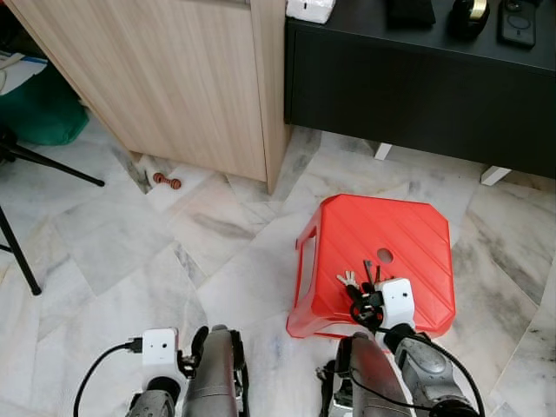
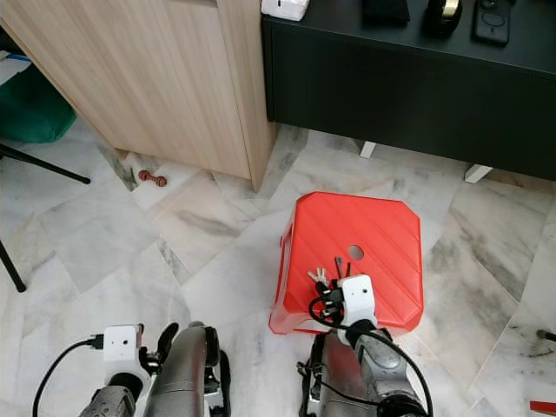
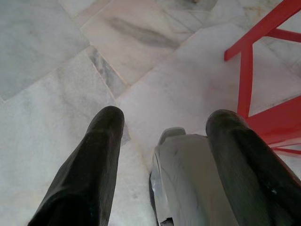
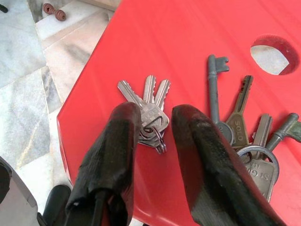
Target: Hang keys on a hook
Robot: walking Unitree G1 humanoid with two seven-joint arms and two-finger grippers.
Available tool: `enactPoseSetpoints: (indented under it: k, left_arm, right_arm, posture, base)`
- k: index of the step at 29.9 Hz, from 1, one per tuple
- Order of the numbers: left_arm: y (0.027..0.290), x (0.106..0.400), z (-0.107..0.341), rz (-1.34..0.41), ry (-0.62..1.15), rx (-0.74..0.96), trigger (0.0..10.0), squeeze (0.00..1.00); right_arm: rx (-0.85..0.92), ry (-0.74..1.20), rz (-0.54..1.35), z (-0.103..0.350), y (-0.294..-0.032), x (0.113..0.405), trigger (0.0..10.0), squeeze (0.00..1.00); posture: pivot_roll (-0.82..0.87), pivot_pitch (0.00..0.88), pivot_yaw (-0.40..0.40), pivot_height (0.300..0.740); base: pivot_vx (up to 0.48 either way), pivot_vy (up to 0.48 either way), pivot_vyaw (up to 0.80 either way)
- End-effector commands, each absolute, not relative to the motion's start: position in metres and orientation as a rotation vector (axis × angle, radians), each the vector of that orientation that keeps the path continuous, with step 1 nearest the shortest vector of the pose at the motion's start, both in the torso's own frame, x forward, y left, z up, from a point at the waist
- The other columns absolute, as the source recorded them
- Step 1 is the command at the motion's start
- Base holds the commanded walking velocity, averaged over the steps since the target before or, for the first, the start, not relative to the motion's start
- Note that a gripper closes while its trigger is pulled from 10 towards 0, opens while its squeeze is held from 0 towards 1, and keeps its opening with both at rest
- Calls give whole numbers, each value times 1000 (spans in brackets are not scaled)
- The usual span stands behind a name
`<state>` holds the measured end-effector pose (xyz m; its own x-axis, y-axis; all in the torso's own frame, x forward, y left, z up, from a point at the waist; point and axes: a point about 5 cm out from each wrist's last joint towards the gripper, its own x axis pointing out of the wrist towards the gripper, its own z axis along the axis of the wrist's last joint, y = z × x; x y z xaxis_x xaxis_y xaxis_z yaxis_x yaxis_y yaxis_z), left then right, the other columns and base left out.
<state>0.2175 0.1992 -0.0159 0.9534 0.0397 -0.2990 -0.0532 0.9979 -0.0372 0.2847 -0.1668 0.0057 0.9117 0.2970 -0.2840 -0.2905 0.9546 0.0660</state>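
Pale marble floor (image 1: 95, 234), grey-veined glossy tiles, fills most of the head view; light wood-grain cabinet (image 1: 174, 78) upper left, matte black low cabinet (image 1: 417, 87) upper right with small dark items and a white box on top, too small to tell. Red plastic stool (image 1: 391, 252) lower centre-right, square moulded seat with rounded corners, diagonal ribbing, round hole (image 1: 385, 255) in the middle. One small reddish-brown dumbbell-shaped thing (image 1: 167, 181) on the floor by the wood cabinet's base. Right hand (image 4: 155, 127) at the near edge of the stool seat, lower middle of the head view, two thick black fingers (image 4: 117, 155) parted a moderate gap, gripping nothing, tips just above the seat. Small keys (image 4: 148, 106), three silver flat-cut ones fanned on a ring, lie flat on the seat directly in the gap between the fingers, ring end under the tips. Second bunch (image 4: 249, 127) just beside the hand toward the hole: darker old-style barrel keys and brass-toned flat keys on a bigger steel ring, touching the seat, apart from the silver bunch. Left hand (image 3: 164, 136) low at bottom left of the head view, over bare floor beside the stool leg, fingers spread wide, empty.
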Motion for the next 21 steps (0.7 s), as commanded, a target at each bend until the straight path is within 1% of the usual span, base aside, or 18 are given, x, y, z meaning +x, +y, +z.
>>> enactPoseSetpoints:
  k: [1,21]
  left_arm:
    - [203,202,-27,60,359,-48,10000,0]
    - [202,197,-27,54,361,-45,10000,0]
  right_arm:
    - [40,349,299,-5,-167,275,10000,0]
    - [43,365,281,-8,-169,272,10000,0]
  posture:
    - [125,409,-2,638]
    - [128,426,4,638]
  base:
    - [0,0,0]
    - [0,0,0]
